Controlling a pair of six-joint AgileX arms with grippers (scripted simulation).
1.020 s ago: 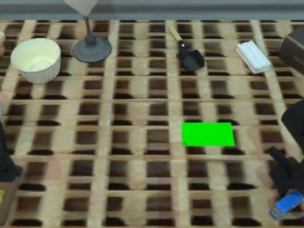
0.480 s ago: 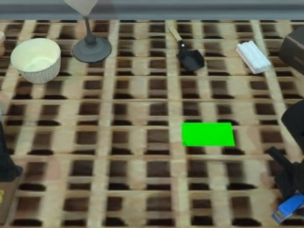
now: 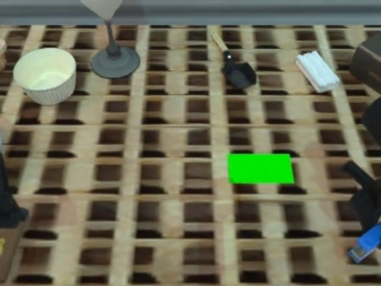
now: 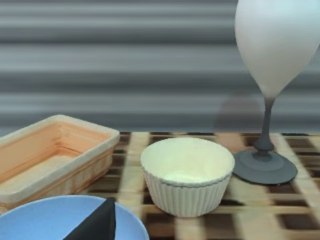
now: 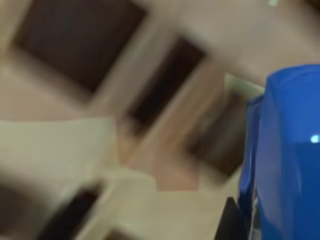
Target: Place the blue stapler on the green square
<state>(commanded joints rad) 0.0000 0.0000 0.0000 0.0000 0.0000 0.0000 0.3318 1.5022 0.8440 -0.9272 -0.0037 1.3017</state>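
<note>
The blue stapler hangs tilted at the table's right edge, near the front, with its silvery end lowest. My right gripper is shut on it from above. In the right wrist view the blue stapler fills the side of the picture, right beside one dark fingertip, and the table behind is blurred. The green square lies flat, bare, to the left of the stapler and a little farther back. My left gripper is parked at the left edge, open.
Along the back stand a cream ribbed bowl, a grey-footed wine glass, a small black shovel, a white ribbed block and a dark box. An orange tray and a blue plate lie near the left arm.
My right gripper has moved right and back, taking the stapler with it. The stapler now sits higher and more steeply tilted. The left arm has not moved.
</note>
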